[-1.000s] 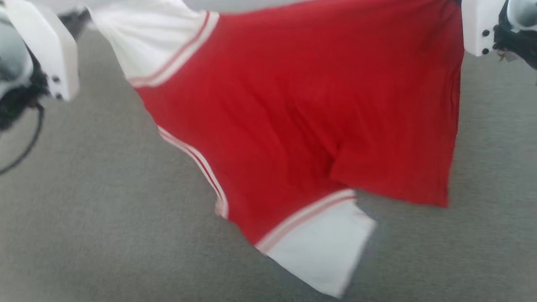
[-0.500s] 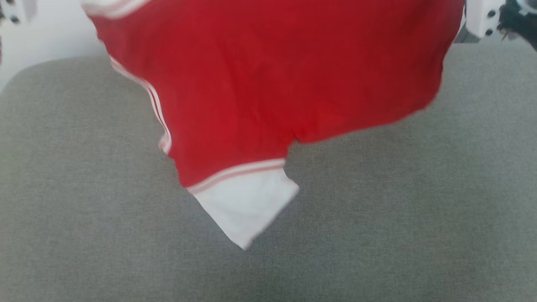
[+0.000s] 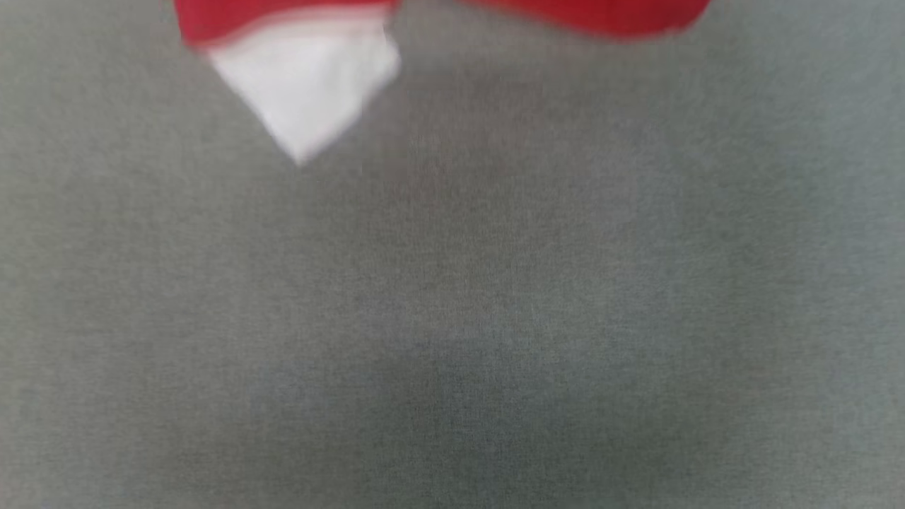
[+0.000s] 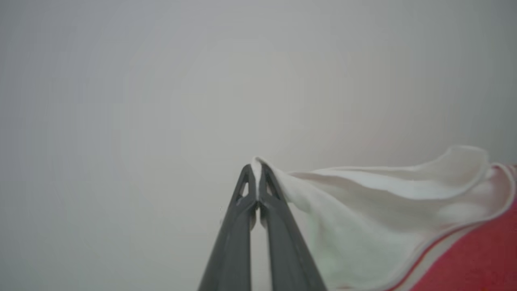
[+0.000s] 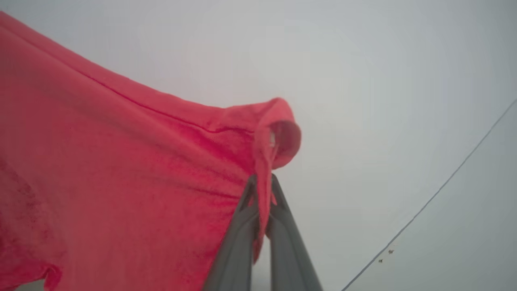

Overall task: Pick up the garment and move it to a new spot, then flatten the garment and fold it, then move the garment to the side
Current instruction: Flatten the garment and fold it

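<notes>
Jersey (image 5: 121,161) hangs above the surface (image 3: 452,318), your left tool (image 4: 257,167) clamped on its sleeve (image 4: 363,198) edge, your right tool (image 5: 263,182) on a red corner (soft, light, floppy stuff); grip edges, spread wide.

You have a grey woven surface (image 3: 452,297) below, blurred, with a darker patch low at centre. You face a plain pale wall (image 4: 121,81); one thin dark line (image 5: 444,184) crosses it diagonally.

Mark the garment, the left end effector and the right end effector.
garment (image 3: 304,85): head view, white sleeve.
left end effector (image 4: 257,169): left wrist view, between fingertips, on white cloth.
right end effector (image 5: 263,182): right wrist view, between fingertips, on red cloth.
</notes>
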Motion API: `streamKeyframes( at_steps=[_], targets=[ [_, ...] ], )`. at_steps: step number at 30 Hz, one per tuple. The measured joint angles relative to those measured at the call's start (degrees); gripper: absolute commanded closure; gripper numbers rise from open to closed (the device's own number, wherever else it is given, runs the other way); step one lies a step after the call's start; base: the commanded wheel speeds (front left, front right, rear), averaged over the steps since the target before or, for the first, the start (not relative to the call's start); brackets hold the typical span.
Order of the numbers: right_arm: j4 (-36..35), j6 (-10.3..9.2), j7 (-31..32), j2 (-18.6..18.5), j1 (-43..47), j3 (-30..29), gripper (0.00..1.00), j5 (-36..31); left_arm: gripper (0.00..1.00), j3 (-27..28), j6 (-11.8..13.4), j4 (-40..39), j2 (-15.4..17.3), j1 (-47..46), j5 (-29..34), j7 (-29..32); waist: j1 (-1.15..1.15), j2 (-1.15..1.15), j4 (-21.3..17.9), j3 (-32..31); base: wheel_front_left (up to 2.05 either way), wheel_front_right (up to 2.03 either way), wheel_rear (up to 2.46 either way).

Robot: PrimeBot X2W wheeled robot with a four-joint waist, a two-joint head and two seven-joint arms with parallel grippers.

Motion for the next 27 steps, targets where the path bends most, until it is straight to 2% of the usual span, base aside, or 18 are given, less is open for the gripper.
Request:
streamKeyframes(
  at_steps=[4,7,9,13,16,19,21,27],
  targets=[
    [4.1,0.0,-10.3,1.1,-4.8,-4.4,1.0,-8.5,1.0,0.6,-0.1,4.1,-2.4,-6.1,2.1,-8.0,0.0,0.0,0.1,4.3,0.0,0.0,0.0],
    [7.1,0.0,-14.2,2.5,-5.7,-7.4,1.0,-13.9,1.0,1.4,-1.4,5.2,-3.9,-8.4,3.8,-10.9,0.0,0.0,0.5,6.9,0.0,0.0,0.0],
    [9.7,-0.01,-14.4,3.7,-5.5,-8.3,1.0,-15.7,1.0,1.5,-2.7,6.2,-4.9,-8.0,4.1,-11.2,0.0,0.0,1.0,8.2,0.0,0.0,0.0],
    [14.2,-0.02,-14.1,5.9,-2.4,-7.5,1.0,-17.0,1.0,0.5,-6.7,9.8,-6.6,-1.0,3.2,-11.2,0.0,0.0,2.5,8.6,0.0,0.0,0.0],
    [17.2,-0.01,-13.3,6.7,0.9,-6.3,1.0,-15.3,1.0,-1.9,-8.7,11.8,-7.4,3.9,2.1,-8.4,0.0,0.0,3.0,7.4,0.0,0.0,0.0],
    [19.0,-0.03,-12.4,6.7,4.4,-4.4,1.0,-12.9,1.0,-4.2,-9.2,11.2,-7.8,10.2,-0.9,-3.6,0.0,0.0,3.5,5.8,0.0,0.0,0.0],
    [19.6,-0.03,-11.3,7.0,7.3,-2.6,1.0,-11.3,1.0,-6.1,-9.2,8.1,-7.5,15.4,-4.5,0.2,0.0,0.0,3.9,4.6,0.0,0.0,0.0],
    [17.0,-0.03,-7.5,6.1,15.3,2.4,1.0,-2.7,1.0,-11.0,-9.2,-3.1,-1.3,27.8,-13.0,11.1,0.0,0.0,4.9,1.0,0.0,0.0,0.0]
  ],
)
